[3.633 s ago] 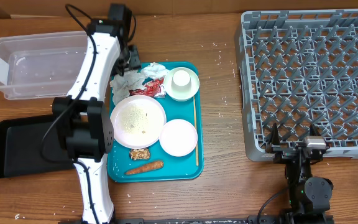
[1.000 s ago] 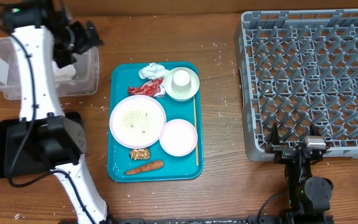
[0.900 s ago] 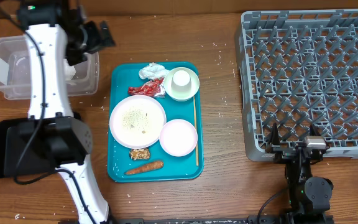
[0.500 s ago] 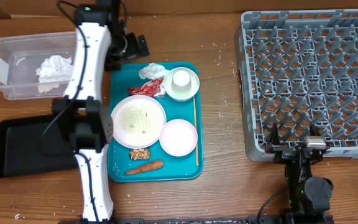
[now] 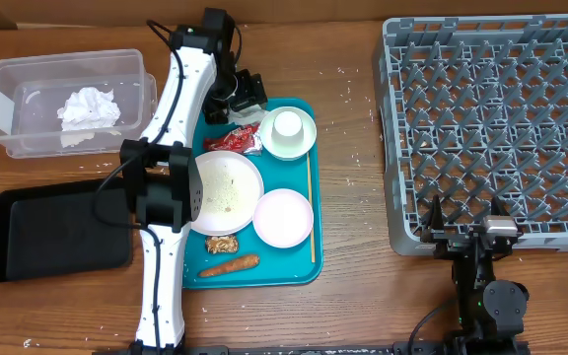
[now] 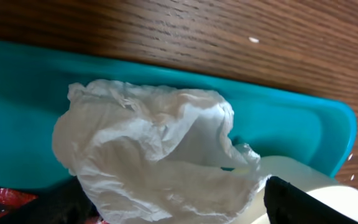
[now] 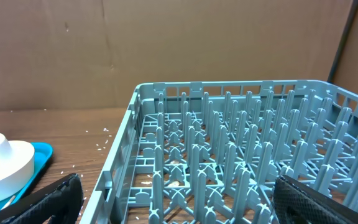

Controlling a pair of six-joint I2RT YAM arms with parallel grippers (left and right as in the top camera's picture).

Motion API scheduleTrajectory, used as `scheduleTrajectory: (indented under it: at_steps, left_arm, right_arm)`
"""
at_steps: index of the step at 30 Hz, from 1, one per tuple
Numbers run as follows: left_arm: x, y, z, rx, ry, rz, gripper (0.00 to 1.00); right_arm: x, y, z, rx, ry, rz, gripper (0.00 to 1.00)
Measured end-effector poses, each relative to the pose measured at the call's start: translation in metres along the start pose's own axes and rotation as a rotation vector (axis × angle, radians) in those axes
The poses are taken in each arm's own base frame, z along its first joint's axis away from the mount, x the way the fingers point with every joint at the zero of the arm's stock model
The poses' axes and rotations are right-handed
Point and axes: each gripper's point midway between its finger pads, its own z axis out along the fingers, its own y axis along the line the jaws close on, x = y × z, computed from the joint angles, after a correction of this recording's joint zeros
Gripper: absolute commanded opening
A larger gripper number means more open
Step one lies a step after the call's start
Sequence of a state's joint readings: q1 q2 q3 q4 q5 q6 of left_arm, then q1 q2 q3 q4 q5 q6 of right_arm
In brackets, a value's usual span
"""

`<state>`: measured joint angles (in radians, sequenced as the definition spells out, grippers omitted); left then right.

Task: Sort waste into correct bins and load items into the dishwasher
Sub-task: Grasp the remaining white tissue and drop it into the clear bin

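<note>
At the table's left edge the clear tub [image 5: 28, 133] holds one crumpled napkin [image 5: 89, 106]. A white label [image 5: 0, 108] on the tub's left wall is too small to read. Just below the tub lies the black tray [image 5: 47, 237], with its right end under the left arm [image 5: 177, 104]. The arm stretches up between these two bins and the teal tray [image 5: 289, 268], so there is little room on that side.

The left gripper [image 5: 246, 95] hangs over the teal tray's upper left corner. Its jaws are spread, one fingertip on each side of a second crumpled napkin [image 6: 154, 155] lying on the teal.

The tray also carries:
- one red wrapper [image 5: 235, 140]
- one large plate [image 5: 237, 202] speckled with rice grains [image 5: 223, 182]
- one smaller plate [image 5: 284, 218]
- one bowl [image 5: 310, 138] with one cup [image 5: 287, 124] inside
- one wooden stick [image 5: 311, 207] along the right rim
- one brown lump [image 5: 223, 244]
- one carrot piece [image 5: 230, 265]

A broad strip of bare wooden table [image 5: 353, 197] separates the tray from the dish rack [image 5: 491, 118], which runs to the right edge of the overhead view. The right gripper [image 5: 464, 222] sits at the rack's lower edge with its jaws apart, holding nothing.
</note>
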<state>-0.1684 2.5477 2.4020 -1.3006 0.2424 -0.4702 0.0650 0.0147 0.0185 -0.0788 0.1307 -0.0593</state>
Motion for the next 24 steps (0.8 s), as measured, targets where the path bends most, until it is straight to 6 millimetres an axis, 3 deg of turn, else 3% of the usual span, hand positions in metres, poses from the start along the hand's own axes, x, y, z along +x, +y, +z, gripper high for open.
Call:
scheduleTrajectory:
  at_steps: [2, 5, 6, 9, 17, 20, 24]
  left_arm:
    - [-0.002, 0.001, 0.0, -0.003, -0.01, 0.0, 0.73]
    - [-0.004, 0.004, 0.0, -0.021, -0.019, -0.002, 0.59]
    - [-0.004, 0.005, 0.0, -0.026, -0.021, -0.001, 0.44]
    - [-0.005, 0.007, 0.0, -0.037, -0.027, -0.004, 0.19]
    - [-0.008, 0.014, -0.008, -0.047, -0.028, -0.049, 0.04]
    - [-0.022, 0.009, -0.029, -0.019, -0.087, -0.067, 0.04]
    - [-0.056, 0.002, -0.08, 0.051, -0.243, -0.068, 0.04]
  right_arm:
    - [0.0, 0.0, 0.0, 0.0, 0.0, 0.0, 1.0]
    - [0.0, 0.0, 0.0, 0.0, 0.0, 0.0, 1.0]
    - [0.0, 0.0, 0.0, 0.0, 0.0, 0.0, 1.0]
    - [0.0, 0.0, 0.0, 0.0, 0.0, 0.0, 1.0]
    - [0.0, 0.0, 0.0, 0.0, -0.001, 0.0, 1.0]
    - [0.0, 0.0, 0.0, 0.0, 0.0, 0.0, 1.0]
    - [0.0, 0.0, 0.0, 0.0, 0.0, 0.0, 1.0]
